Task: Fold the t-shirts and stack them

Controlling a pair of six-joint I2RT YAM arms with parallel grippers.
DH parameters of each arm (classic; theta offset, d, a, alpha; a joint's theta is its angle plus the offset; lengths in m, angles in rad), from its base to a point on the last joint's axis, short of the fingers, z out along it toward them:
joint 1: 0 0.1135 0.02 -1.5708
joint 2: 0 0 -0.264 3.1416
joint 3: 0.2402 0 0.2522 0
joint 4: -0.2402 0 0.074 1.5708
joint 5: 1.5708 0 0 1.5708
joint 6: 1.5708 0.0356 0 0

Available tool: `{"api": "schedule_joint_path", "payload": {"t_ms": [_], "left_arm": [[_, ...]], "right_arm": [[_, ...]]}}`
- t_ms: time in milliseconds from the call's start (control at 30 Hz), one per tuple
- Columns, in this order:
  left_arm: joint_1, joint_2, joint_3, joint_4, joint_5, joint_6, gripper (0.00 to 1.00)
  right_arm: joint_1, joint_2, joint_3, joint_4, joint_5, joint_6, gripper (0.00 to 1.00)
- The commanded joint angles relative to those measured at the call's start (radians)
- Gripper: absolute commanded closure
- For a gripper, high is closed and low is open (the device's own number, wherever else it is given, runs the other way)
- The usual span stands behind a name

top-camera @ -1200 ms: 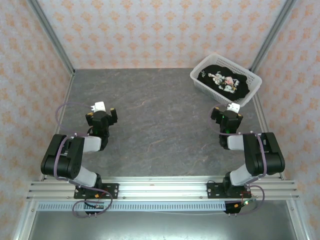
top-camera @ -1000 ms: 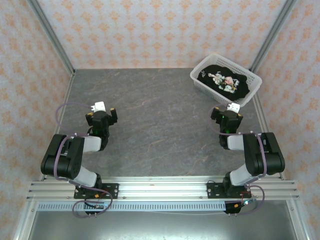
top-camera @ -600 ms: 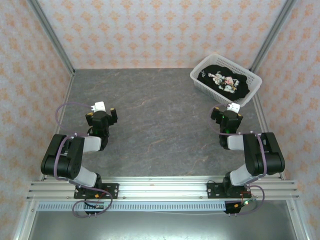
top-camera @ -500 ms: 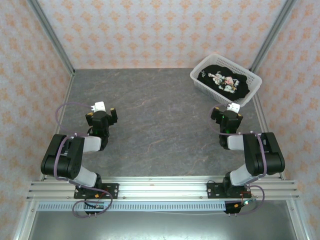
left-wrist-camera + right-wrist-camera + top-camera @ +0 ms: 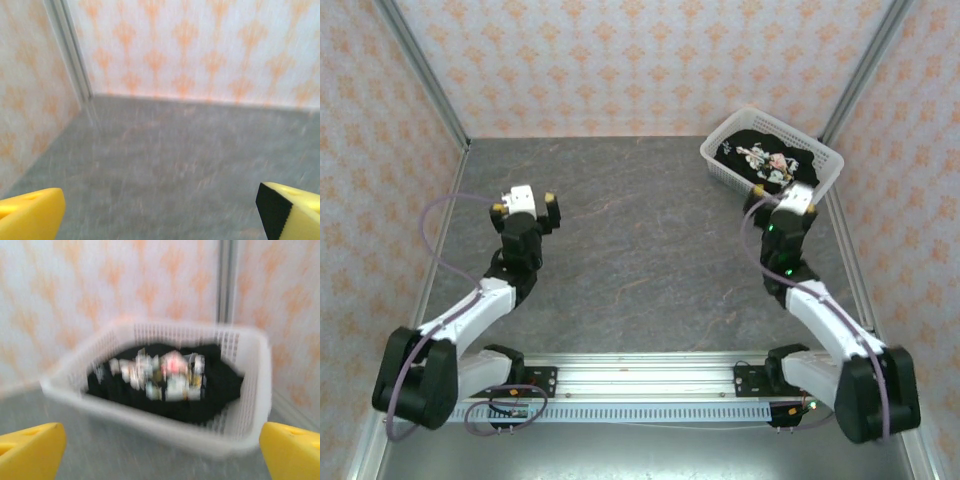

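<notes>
The black t-shirt (image 5: 767,160) with its pink-and-white rose print lies crumpled in the white perforated basket (image 5: 817,185) at the table's back right; the right wrist view shows the same t-shirt (image 5: 165,375) in the basket (image 5: 250,410), blurred. My right gripper (image 5: 778,205) hovers just in front of the basket, jaws wide open and empty, its yellow fingertips (image 5: 30,450) at the bottom corners of its wrist view. Over the left part of the table, my left gripper (image 5: 525,205) is open and empty too, with yellow fingertips (image 5: 30,215) far apart.
The dark grey stone-patterned table top (image 5: 640,250) spreads between the arms. Patterned walls with metal corner posts (image 5: 420,70) close in the back and sides. An aluminium rail (image 5: 640,380) carries both arm bases at the near edge.
Both arms have unfolded and reached forward: the right gripper moved up toward the basket, the left gripper moved mostly straight up. Both wrist views are motion-blurred.
</notes>
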Motion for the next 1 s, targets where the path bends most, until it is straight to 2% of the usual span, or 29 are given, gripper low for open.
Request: {"api": "schedule_joint_path", "payload": {"t_ms": [0, 33, 67, 100, 133, 167, 367, 567, 733, 967], "left_arm": [[0.008, -0.006, 0.333, -0.576, -0.19, -0.321, 0.0], [0.023, 0.043, 0.517, -0.9, -0.18, -0.478, 0.0], [0.033, 0.095, 0.622, -1.018, -0.21, -0.582, 0.0], [0.066, 0.154, 0.701, -1.065, -0.098, -0.606, 0.0], [0.11, 0.204, 0.762, -1.073, 0.063, -0.618, 0.0], [0.12, 0.236, 0.806, -1.07, 0.138, -0.63, 0.0], [0.028, 0.374, 1.037, -1.062, 0.401, -0.581, 0.0], [-0.065, 0.396, 1.047, -1.044, 0.56, -0.589, 0.09], [-0.12, 0.358, 1.004, -1.056, 0.582, -0.586, 0.11], [-0.145, 0.297, 0.962, -1.05, 0.612, -0.574, 0.12]], "right_arm": [[-0.019, 0.001, 0.336, -0.593, 0.049, 0.291, 0.01], [-0.024, 0.036, 0.432, -0.698, 0.071, 0.394, 0.01], [-0.051, 0.068, 0.472, -0.703, 0.002, 0.396, 0.01], [-0.087, 0.112, 0.52, -0.71, -0.092, 0.398, 0.0], [-0.108, 0.156, 0.582, -0.761, -0.095, 0.435, 0.02], [-0.119, 0.224, 0.647, -0.821, -0.074, 0.471, 0.03], [-0.195, 0.601, 1.039, -1.097, -0.142, 0.494, 0.03], [-0.263, 0.924, 1.293, -1.204, -0.276, 0.506, 0.01], [-0.283, 1.147, 1.446, -1.254, -0.303, 0.504, 0.0], [-0.309, 1.337, 1.577, -1.269, -0.348, 0.51, 0.03]]}}
